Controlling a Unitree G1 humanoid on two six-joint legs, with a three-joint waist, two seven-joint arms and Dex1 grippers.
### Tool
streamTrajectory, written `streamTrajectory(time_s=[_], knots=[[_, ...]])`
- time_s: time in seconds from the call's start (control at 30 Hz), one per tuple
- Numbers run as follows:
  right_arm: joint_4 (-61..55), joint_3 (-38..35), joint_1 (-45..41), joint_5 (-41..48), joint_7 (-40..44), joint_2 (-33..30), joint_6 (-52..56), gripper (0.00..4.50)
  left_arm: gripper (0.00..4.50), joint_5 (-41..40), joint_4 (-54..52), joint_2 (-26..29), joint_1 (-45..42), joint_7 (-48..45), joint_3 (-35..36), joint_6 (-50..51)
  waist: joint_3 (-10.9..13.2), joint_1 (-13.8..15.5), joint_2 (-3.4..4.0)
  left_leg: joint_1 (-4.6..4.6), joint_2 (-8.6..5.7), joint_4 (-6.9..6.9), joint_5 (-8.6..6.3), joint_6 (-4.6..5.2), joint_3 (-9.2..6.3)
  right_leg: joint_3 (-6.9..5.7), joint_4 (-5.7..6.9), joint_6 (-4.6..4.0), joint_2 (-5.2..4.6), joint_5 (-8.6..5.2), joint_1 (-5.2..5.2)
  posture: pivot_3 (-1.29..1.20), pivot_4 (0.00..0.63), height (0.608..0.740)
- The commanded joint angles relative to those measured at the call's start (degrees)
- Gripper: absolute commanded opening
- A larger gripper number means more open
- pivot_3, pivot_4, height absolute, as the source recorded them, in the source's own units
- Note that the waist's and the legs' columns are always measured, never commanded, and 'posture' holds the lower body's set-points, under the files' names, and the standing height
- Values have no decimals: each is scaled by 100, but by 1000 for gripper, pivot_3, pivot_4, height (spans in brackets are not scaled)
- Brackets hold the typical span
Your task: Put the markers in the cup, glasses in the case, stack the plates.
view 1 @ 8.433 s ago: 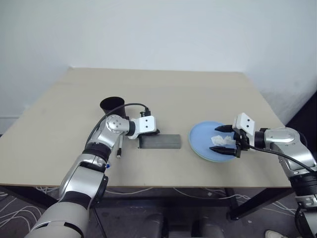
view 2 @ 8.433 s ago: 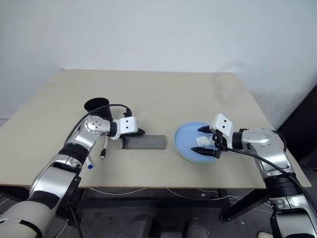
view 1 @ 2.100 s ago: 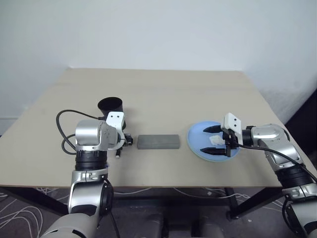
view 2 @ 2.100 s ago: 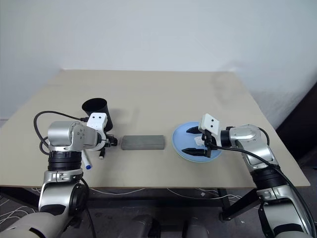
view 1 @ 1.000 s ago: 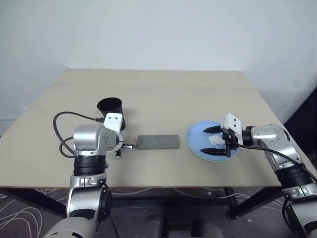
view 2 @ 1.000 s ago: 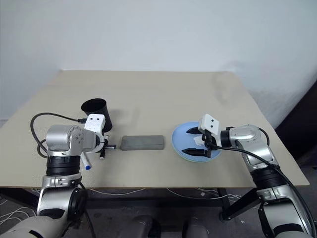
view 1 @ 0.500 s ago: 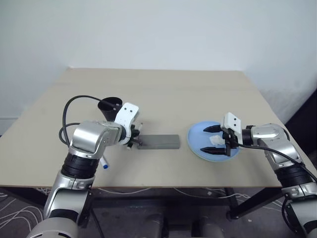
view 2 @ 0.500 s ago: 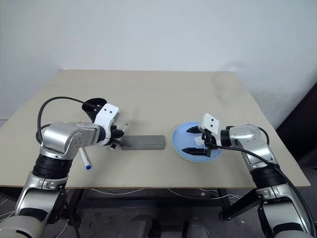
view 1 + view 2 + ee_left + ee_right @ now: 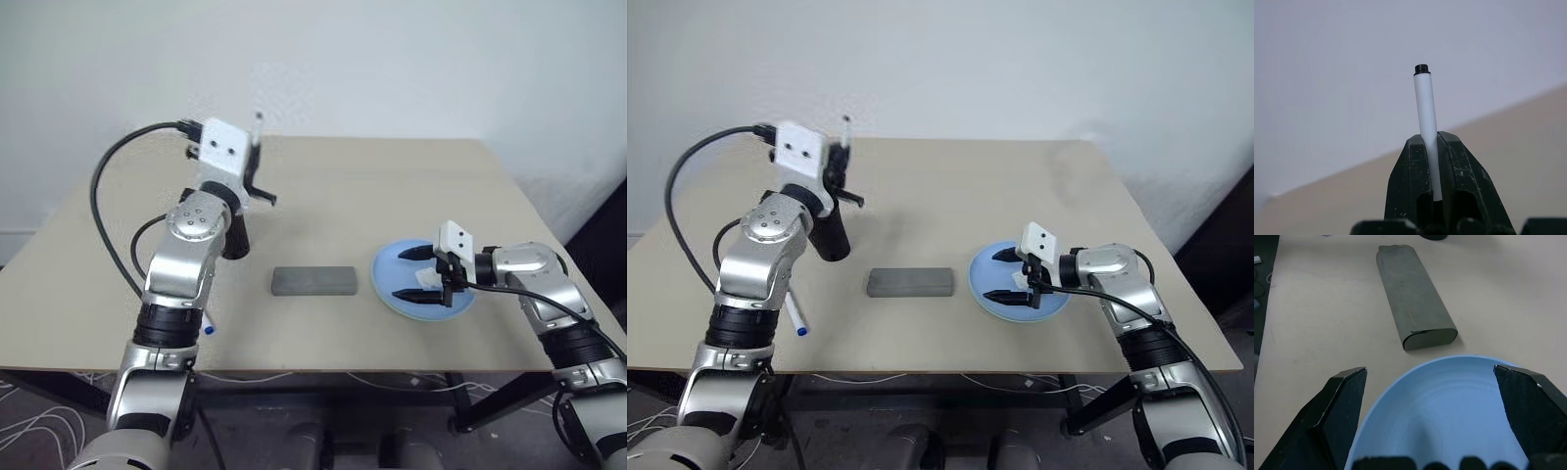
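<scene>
Tan counter (image 9: 392,186), white wall (image 9: 392,59) behind.
Crumpled white tissue (image 9: 428,278) near counter's right side; loose white cables (image 9: 29,416) on dark floor under counter's left edge.

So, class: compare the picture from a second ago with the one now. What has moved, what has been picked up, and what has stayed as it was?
The left gripper, shut on the black-capped marker, has lifted it off the table and swung it upright, above the cup. Unchanged: the right gripper open over the blue plate, the closed case, and the blue-capped marker near the table's edge.
</scene>
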Motion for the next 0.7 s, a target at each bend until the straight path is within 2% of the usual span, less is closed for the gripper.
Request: streamTrajectory(time_s=[0.03,0.7], knots=[[-73,-58,-157,31,-4,-1,-36,4500,21,168,209,-98,-330,357,356,-569,0,1,0,0,0,2,-1,3,1,-1,0,4,1,3,1,0,0,701],[-115,-79,-152,43,33,-36,12,4500,21,463,347,-462,461,844,651,-1107,-1,-2,-2,0,-2,18,6,21,6,-1,0,15,4,22,8,0,0,701]])
